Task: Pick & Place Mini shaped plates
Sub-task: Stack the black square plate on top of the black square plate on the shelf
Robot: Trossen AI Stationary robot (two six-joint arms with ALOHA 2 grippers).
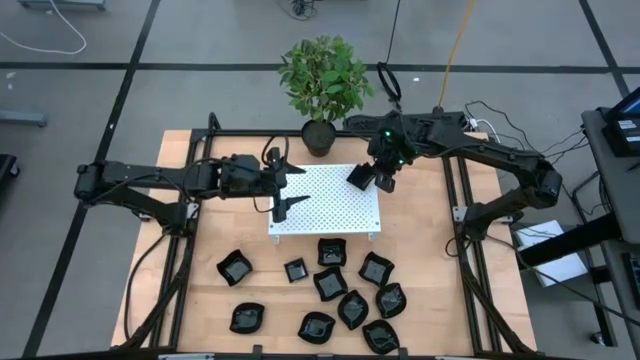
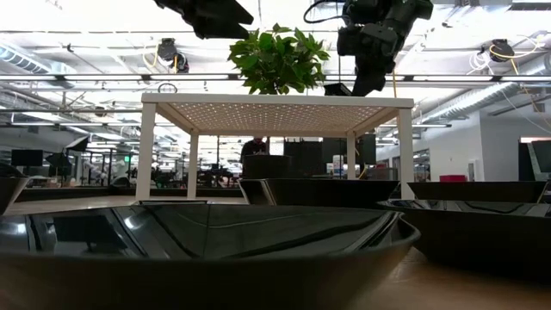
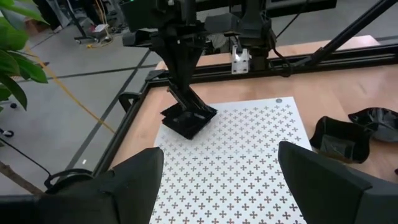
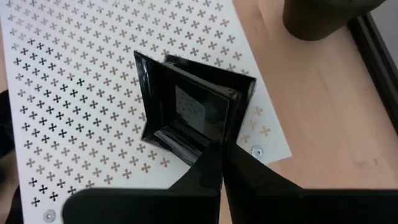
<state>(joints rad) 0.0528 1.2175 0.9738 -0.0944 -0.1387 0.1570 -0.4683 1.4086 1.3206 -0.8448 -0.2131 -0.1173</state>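
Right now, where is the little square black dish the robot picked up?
The glossy black square dish hangs tilted in the right gripper, above the white perforated platform's far right corner, near the potted plant.

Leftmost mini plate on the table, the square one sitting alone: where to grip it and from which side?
Take the leftmost square plate by one raised rim, coming straight down from above. It lies flat and open side up on the wooden table, so the upturned edge is the only part the jaws can pinch, one finger inside and one outside. Its left edge looks best, with no other dish close by. The left gripper is nearer.
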